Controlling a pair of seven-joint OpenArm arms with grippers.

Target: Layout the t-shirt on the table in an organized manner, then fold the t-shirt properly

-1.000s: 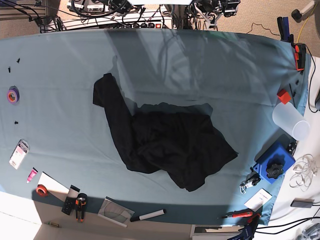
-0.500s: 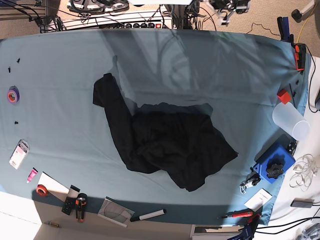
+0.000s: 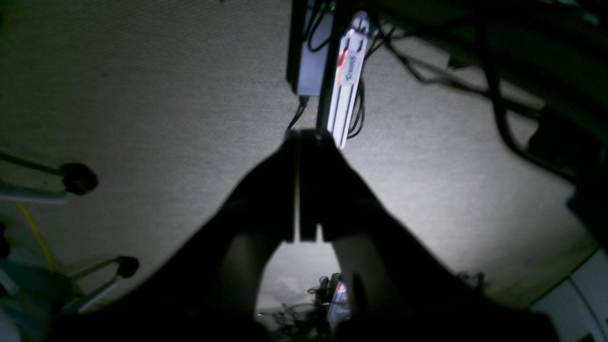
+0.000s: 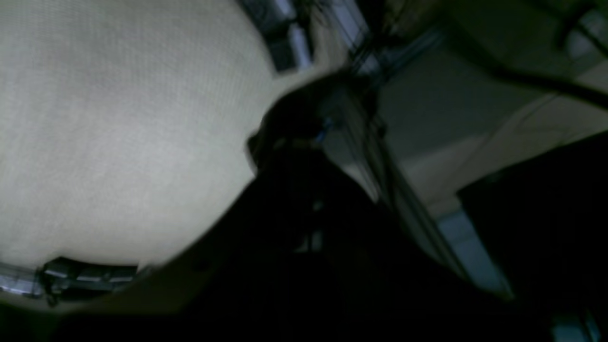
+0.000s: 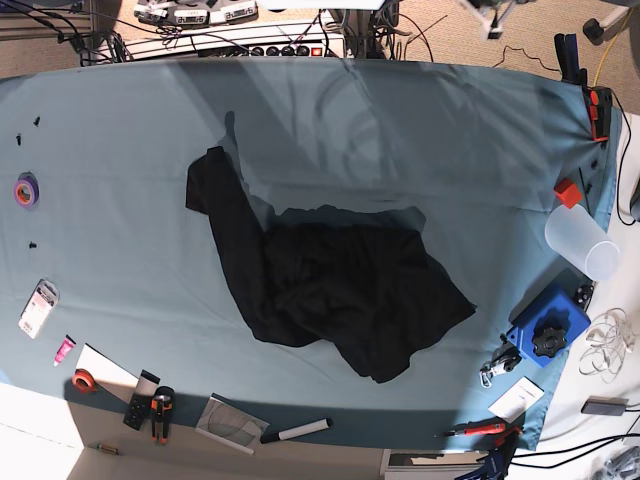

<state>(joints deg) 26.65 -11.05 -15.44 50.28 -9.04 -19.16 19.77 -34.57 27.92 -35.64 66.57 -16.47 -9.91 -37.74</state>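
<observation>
Both pairs of jaws are shut on nothing, the left gripper (image 3: 304,185) and right gripper (image 4: 304,190) facing floor beyond the surface (image 5: 120,180). The arms have drawn back from its far edge, while the t-shirt (image 5: 330,280) stays crumpled mid-surface, so laying out hasn't begun.

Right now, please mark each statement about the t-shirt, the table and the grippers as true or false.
1. The t-shirt lies crumpled, not spread flat. True.
2. The left gripper holds the t-shirt. False: its jaws are shut on nothing, over the floor and away from the cloth.
3. A purple tape roll lies near the table edge, apart from the t-shirt. True.
4. The t-shirt is already folded into a neat rectangle. False: it is an uneven heap with one long part stretching up and to the left in the base view.
5. The blue box rests on the t-shirt. False: it sits near the table edge, clear of the cloth.
</observation>
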